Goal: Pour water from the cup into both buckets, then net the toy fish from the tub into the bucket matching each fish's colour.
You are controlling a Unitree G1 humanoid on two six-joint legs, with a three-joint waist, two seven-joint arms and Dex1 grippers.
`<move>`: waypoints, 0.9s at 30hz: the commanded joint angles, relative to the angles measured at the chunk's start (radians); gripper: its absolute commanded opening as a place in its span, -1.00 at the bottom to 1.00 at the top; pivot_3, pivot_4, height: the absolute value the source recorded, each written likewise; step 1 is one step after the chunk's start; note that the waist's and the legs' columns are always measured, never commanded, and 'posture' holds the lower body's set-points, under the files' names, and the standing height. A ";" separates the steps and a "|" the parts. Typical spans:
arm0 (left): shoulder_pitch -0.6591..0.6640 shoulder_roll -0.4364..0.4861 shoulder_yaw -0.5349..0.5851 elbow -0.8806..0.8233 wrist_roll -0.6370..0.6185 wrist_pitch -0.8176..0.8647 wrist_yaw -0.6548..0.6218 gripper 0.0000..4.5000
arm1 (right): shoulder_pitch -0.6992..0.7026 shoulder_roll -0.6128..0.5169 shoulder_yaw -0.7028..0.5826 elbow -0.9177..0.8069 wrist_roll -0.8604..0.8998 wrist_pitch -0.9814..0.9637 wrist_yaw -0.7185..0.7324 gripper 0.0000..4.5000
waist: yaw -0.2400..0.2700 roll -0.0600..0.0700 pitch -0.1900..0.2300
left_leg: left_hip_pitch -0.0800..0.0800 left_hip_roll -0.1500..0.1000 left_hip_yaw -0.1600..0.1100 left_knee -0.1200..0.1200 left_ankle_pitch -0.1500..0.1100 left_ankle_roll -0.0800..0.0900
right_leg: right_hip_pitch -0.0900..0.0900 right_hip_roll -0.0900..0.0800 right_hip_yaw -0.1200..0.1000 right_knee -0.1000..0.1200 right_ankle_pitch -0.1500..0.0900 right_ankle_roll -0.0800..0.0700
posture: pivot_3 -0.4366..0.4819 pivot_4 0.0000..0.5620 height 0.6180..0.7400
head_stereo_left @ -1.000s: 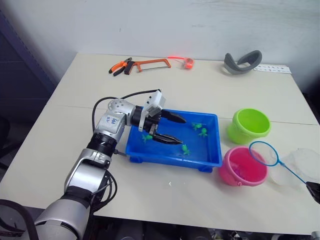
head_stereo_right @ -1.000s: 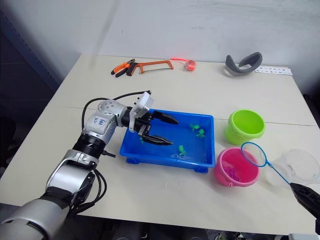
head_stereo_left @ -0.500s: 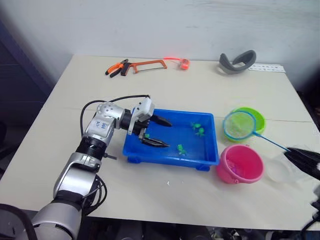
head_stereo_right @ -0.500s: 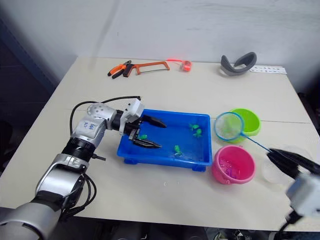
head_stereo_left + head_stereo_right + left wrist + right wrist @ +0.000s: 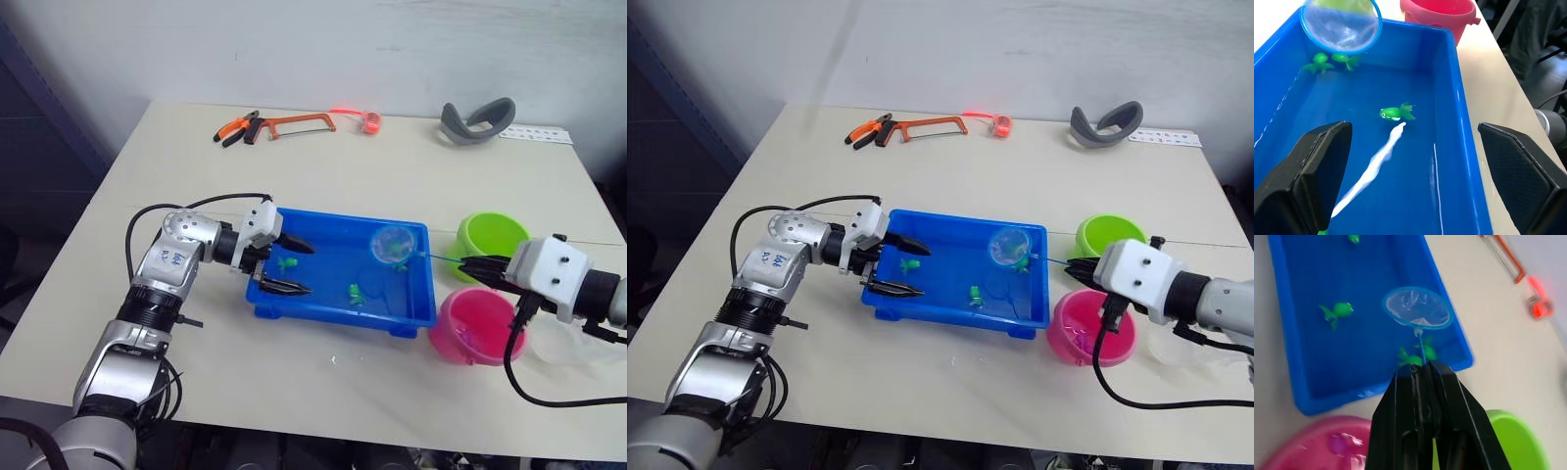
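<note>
Blue hoop of the net (image 5: 393, 242) is now held over the far right corner of the tub (image 5: 294, 311), directly above two green fish (image 5: 1411, 357); half a second earlier it was poised by the green bucket (image 5: 491, 243), so a new scooping pass has been started. The right gripper (image 5: 1422, 374) is clamped on the net's thin handle. The left gripper (image 5: 286, 266) is spread wide at the tub's left end, grasping nothing, with one green fish (image 5: 1396, 113) between its fingers' line of reach. Pink items, probably fish, are seen inside the pink bucket (image 5: 477, 323). Only green fish are seen left in the tub, so the green bucket is judged the remaining destination. The cup (image 5: 576, 339) is partly hidden behind the right arm.
</note>
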 commanded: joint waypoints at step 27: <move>-0.010 -0.010 0.010 -0.033 -0.020 -0.003 0.019 0.99 | -0.120 0.138 -0.159 -0.078 0.660 0.668 -0.537 -1.00 | 0.000 0.000 0.000 | 0.000 0.000 -0.001 -0.001 0.000 0.000 | 0.001 0.000 0.000 -0.001 0.000 0.000 | -0.05 -0.47 1.00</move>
